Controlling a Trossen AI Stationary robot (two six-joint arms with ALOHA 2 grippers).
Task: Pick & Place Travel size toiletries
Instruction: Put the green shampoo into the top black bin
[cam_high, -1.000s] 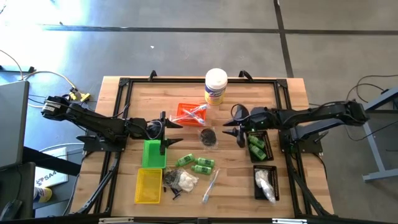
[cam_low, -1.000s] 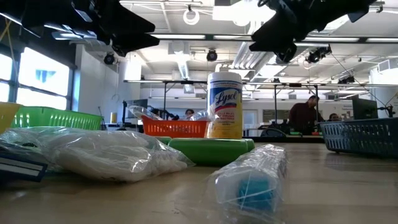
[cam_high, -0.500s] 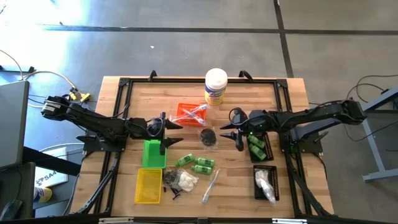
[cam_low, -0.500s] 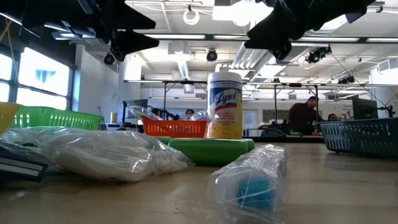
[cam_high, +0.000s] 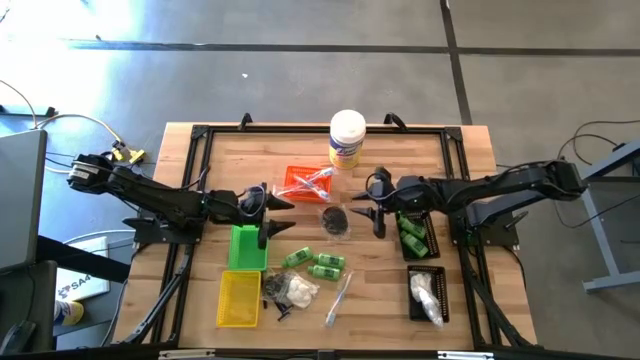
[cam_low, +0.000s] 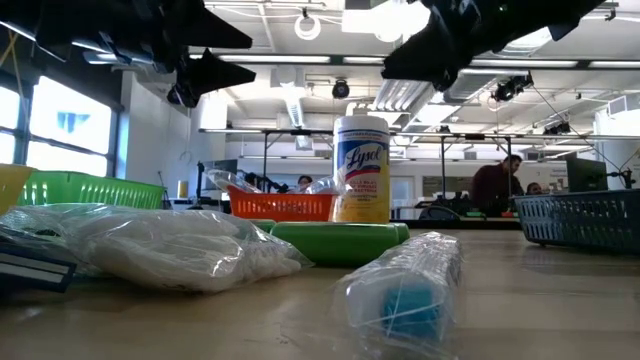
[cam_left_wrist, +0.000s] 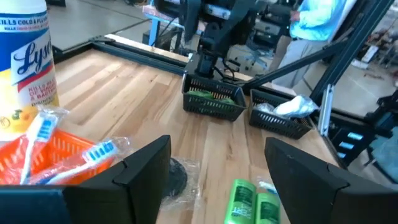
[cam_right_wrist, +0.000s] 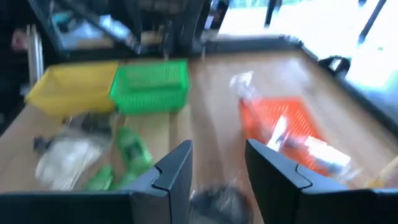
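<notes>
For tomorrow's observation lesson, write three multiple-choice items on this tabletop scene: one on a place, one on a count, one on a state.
1. Where does the white canister stand?
A. beside the orange tray, toward the table's far edge
B. inside the yellow tray
C. on the floor

2. How many green bottles lie loose on the wood near the table's middle?
A. one
B. three
C. six

3. How is the left gripper?
A. shut on a bottle
B. open and empty
C. out of view

Answers: 1 A, the high view shows it just beyond that tray. 2 B, three lie together there. 3 B, its fingers stand apart with nothing between.
</notes>
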